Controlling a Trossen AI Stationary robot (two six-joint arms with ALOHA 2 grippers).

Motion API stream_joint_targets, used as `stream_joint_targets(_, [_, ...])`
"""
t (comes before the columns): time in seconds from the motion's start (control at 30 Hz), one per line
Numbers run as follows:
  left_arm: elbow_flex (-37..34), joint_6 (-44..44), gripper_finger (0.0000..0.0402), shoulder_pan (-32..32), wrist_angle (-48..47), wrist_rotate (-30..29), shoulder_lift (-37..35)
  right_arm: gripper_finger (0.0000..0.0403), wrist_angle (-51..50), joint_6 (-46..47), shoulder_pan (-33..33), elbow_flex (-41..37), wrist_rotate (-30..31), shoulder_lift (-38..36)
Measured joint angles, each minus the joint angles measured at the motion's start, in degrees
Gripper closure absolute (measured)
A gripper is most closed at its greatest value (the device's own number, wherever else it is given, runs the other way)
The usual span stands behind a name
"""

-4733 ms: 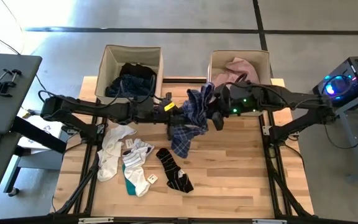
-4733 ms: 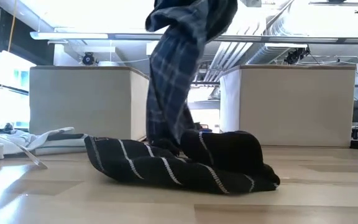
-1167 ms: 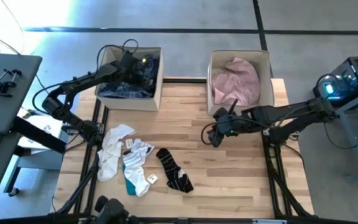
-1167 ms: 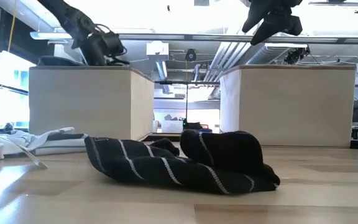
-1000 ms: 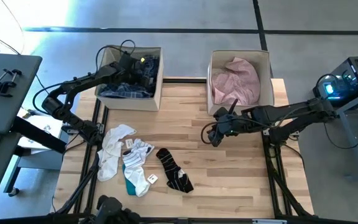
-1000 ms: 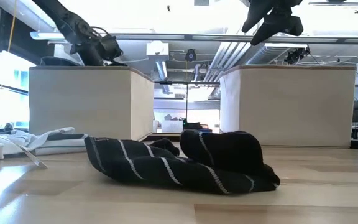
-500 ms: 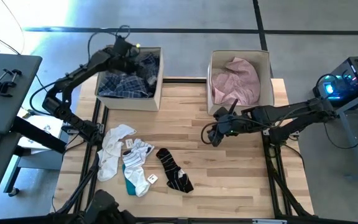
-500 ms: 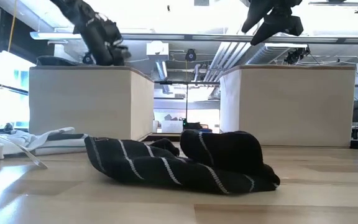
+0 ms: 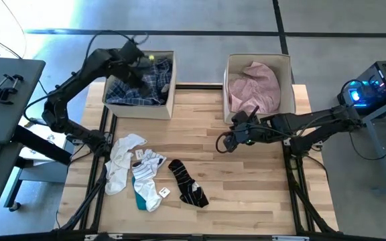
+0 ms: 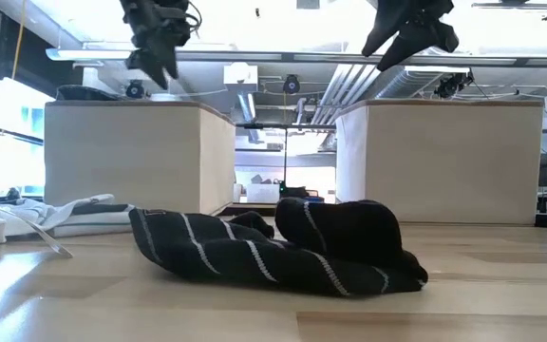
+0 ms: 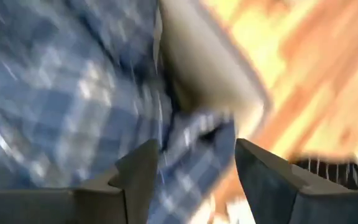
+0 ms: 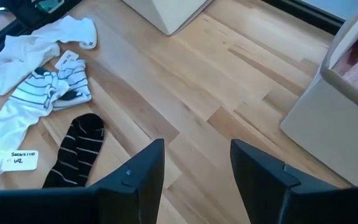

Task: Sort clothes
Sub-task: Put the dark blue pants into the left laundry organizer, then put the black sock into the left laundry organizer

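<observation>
While the left gripper [image 11: 191, 162] hangs empty, jaws apart, over the plaid shirt [image 9: 139, 86] in its box [image 9: 168, 100], the right gripper [image 12: 194, 165], likewise spread, faces bare table, with the black striped socks [image 12: 73, 152] off to the left [image 9: 246, 187], likely next.

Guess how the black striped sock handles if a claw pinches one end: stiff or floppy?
Probably floppy: the black striped sock lies crumpled and folded on the table, so it should drape. Likely light, being thin knit. Unlikely to roll or slip.

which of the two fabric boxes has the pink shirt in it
The right-hand box, beside the right arm: the pale pink shirt fills it. The left-hand box holds the blue-white plaid shirt instead.
</observation>
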Motion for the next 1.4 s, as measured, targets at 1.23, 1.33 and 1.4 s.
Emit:
stream_joint_targets(1.23, [-6.9, 0.2, 0.0241, -0.6, 7.7, -12.0, -1.4, 0.0231, 0.0, 1.6, 0.0, 0.0, 3.2, 0.0])
stream_joint_targets(1.33, [-4.8, -0.9, 0.0241, -4.3, 6.3, -11.7, -4.8, 0.0231, 0.0, 1.5, 0.0, 0.0, 5.6, 0.0])
stream_joint_targets(1.4, [-4.7, -1.7, 0.0241, -7.8, 6.7, -10.6, -7.9, 0.0231, 0.0, 1.6, 0.0, 0.0, 6.9, 0.0])
